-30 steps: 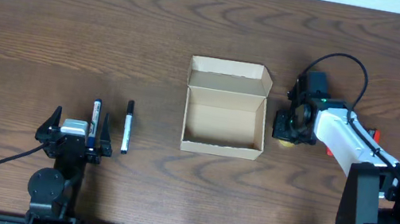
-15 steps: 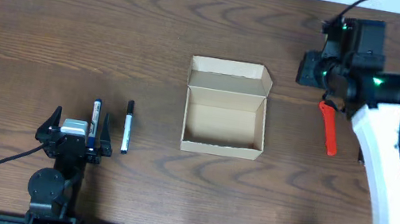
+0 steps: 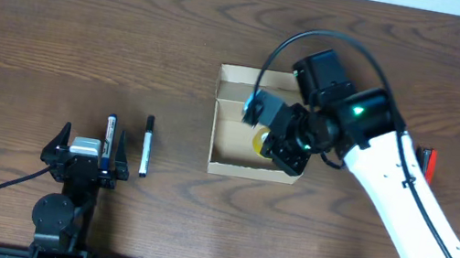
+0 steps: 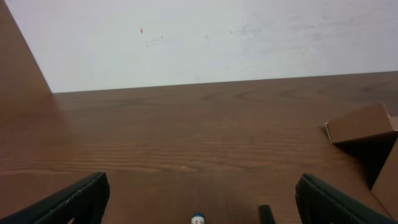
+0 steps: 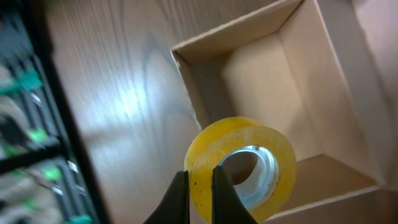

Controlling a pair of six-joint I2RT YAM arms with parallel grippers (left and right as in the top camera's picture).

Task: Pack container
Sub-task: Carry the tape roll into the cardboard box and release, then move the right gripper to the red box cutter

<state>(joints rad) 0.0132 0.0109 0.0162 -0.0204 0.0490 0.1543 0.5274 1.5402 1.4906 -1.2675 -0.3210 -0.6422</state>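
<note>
The container (image 3: pixel 227 138) is an open tan cardboard box at the table's middle, its flap lid (image 3: pixel 264 88) folded back; it also shows in the right wrist view (image 5: pixel 261 68). My right gripper (image 5: pixel 199 196) is shut on a yellow tape roll (image 5: pixel 242 165) and holds it above the box's right half; the roll shows from overhead (image 3: pixel 262 142). My left gripper (image 3: pixel 86 151) is open at the front left, high over a blue-capped pen (image 3: pixel 110 129). A black pen (image 3: pixel 147 145) lies just to its right.
A red-handled tool (image 3: pixel 429 162) lies right of the box, mostly hidden by my right arm. The box corner (image 4: pixel 364 123) and both pen tips (image 4: pixel 198 219) show in the left wrist view.
My right arm has swung from the table's right side, lifting the tape roll, to above the open box. The left arm and the pens have not moved.
</note>
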